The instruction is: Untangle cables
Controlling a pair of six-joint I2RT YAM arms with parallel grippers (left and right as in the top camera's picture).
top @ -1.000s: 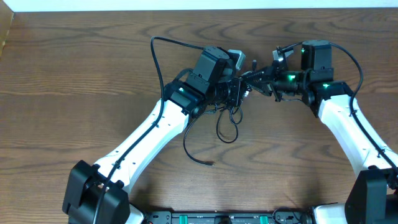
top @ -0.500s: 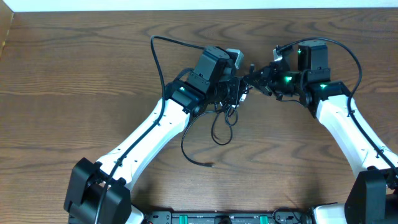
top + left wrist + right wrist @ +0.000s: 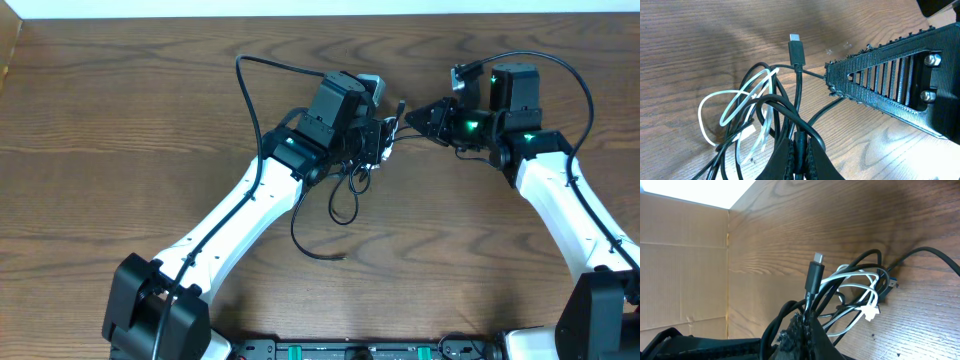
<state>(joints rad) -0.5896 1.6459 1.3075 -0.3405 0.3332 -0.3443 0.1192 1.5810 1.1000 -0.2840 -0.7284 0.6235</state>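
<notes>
The cables (image 3: 345,190) form a tangle of black cords and one white cord that hangs between my two grippers above the wooden table (image 3: 120,150). In the left wrist view my left gripper (image 3: 799,152) is shut on a thick black cable. A black plug (image 3: 796,49) points up above it and white loops (image 3: 735,107) lie to the left. My right gripper (image 3: 806,319) is shut close to the same plug (image 3: 815,272), with the white cord (image 3: 860,297) beside it. Overhead, the left gripper (image 3: 385,138) and right gripper (image 3: 413,114) sit close together.
A black loop and a loose tail (image 3: 320,255) trail down onto the table below the left arm. The left arm's own thick wire (image 3: 245,90) arches over the table behind it. A cardboard wall (image 3: 680,255) stands along the table's left side.
My right gripper has drawn back to the right and slightly up, opening a gap to the left gripper. The hanging loop and tail have slid left.
</notes>
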